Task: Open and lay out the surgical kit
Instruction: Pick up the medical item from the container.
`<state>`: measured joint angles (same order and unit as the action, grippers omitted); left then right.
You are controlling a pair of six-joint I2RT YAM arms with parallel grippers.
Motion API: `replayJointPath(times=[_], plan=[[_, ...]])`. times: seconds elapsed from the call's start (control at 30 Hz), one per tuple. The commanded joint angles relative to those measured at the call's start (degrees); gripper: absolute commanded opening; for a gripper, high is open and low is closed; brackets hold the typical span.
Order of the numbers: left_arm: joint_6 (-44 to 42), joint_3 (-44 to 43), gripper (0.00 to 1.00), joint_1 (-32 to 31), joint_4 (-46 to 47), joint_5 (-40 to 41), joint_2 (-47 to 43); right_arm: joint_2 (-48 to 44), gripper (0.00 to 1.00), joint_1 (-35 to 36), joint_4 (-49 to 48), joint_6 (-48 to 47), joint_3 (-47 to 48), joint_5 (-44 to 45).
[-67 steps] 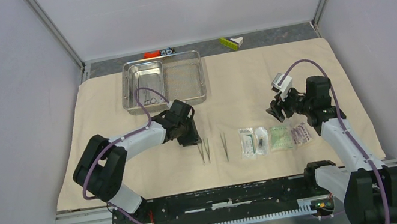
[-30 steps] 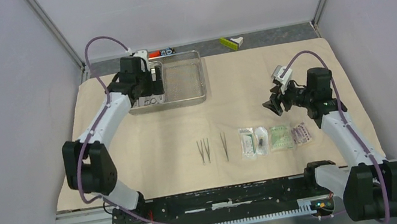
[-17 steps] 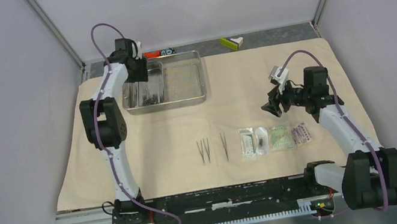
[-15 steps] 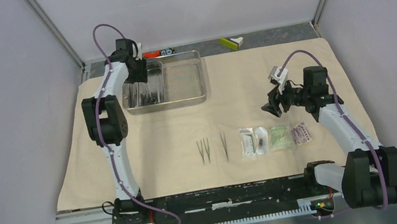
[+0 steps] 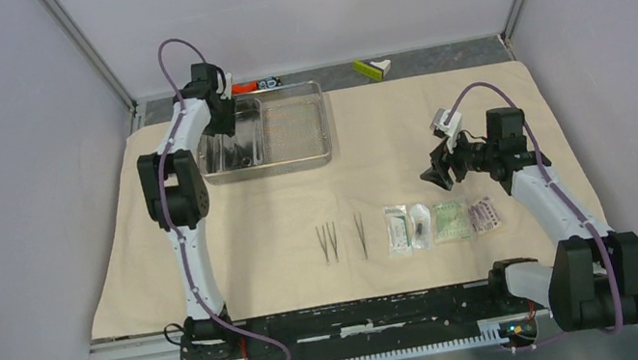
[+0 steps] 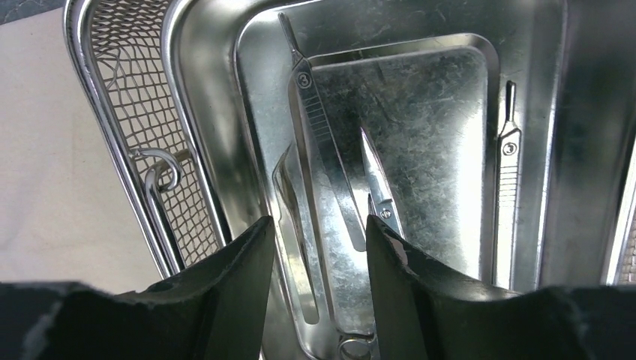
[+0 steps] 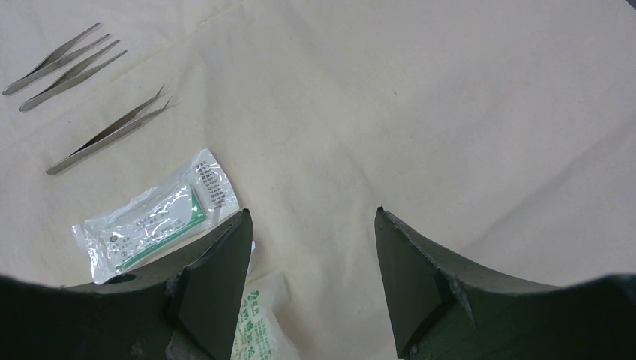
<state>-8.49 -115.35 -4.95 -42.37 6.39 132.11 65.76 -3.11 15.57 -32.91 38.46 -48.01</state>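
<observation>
The beige cloth wrap [image 5: 385, 130] lies spread flat. At its far left stands the steel tray [image 5: 325, 120] with the smaller inner tray [image 5: 264, 140]. My left gripper [image 5: 222, 123] reaches down into the inner tray [image 6: 450, 97]. In the left wrist view the left gripper [image 6: 316, 225] is open, its jaws either side of a flat metal handle [image 6: 322, 150] without touching it. Scissors [image 6: 382, 202] lie beside the right finger. Tweezers [image 5: 328, 242] and several packets [image 5: 444, 221] lie in a row near the front. My right gripper [image 5: 437, 175] hovers open and empty [image 7: 311, 214] above the cloth by the packets [image 7: 150, 221].
A yellow-green and white object [image 5: 372, 67] and small orange and black pieces [image 5: 255, 85] lie on the grey strip behind the cloth. The big tray's wire mesh wall and wire handle [image 6: 161, 180] stand just left of my left finger. Grey walls close in both sides.
The left arm has stretched farther over the inner tray, and its jaws have opened wider. The right arm has hardly moved.
</observation>
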Motion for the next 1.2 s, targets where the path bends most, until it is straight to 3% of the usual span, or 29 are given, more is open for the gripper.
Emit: replayJointPath(times=[0.0, 0.67, 1.17], plan=[[-2.85, -2.18, 0.54, 0.23, 0.01, 1.63, 1.54, 0.19, 0.68, -0.18, -0.08, -0.89, 2.42, -1.30], [-2.34, -3.72, 0.48, 2.29, -1.49, 0.14, 4.68, -0.01, 0.68, -0.14, 0.80, -1.72, 2.07, -1.82], [0.14, -5.57, 0.25, 4.34, -4.48, -8.75, 5.51, 0.11, 0.68, -0.14, 0.55, -1.71, 1.88, -1.75]])
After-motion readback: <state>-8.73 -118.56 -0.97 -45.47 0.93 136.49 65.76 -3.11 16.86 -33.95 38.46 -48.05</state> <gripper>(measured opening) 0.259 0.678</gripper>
